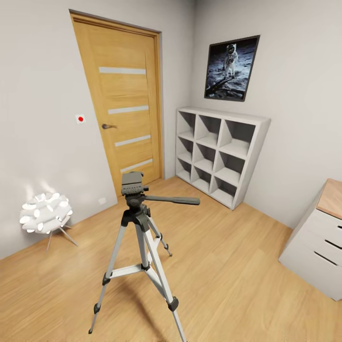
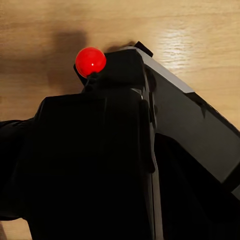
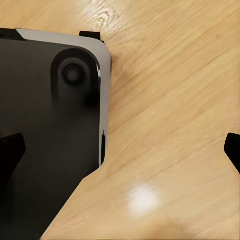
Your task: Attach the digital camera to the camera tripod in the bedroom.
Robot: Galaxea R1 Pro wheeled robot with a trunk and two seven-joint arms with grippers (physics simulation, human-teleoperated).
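Head view: the camera tripod (image 1: 140, 247) stands on the light wood floor (image 1: 228, 285) of the bedroom, legs spread, at about 6 o'clock in the frame, directly ahead of the robot. Its black pan head (image 1: 132, 184) is bare on top, and the long handle (image 1: 173, 200) points toward 3 o'clock. Behind it are the door (image 1: 124, 104) at 11 o'clock and the shelf unit (image 1: 218, 154) at 2 o'clock.

Left wrist view: the digital camera (image 2: 100, 160), black with a red dot (image 2: 90, 61), sits close against the lens above the floor. It appears to be carried by the left gripper, though whether the fingers clamp it cannot be told.

Right wrist view: the right gripper's (image 3: 120, 150) dark fingertips (image 3: 10, 150) stand wide apart, holding nothing.

The coming move likely turns on raising the digital camera over the pan head; the left arm is the one concerned.
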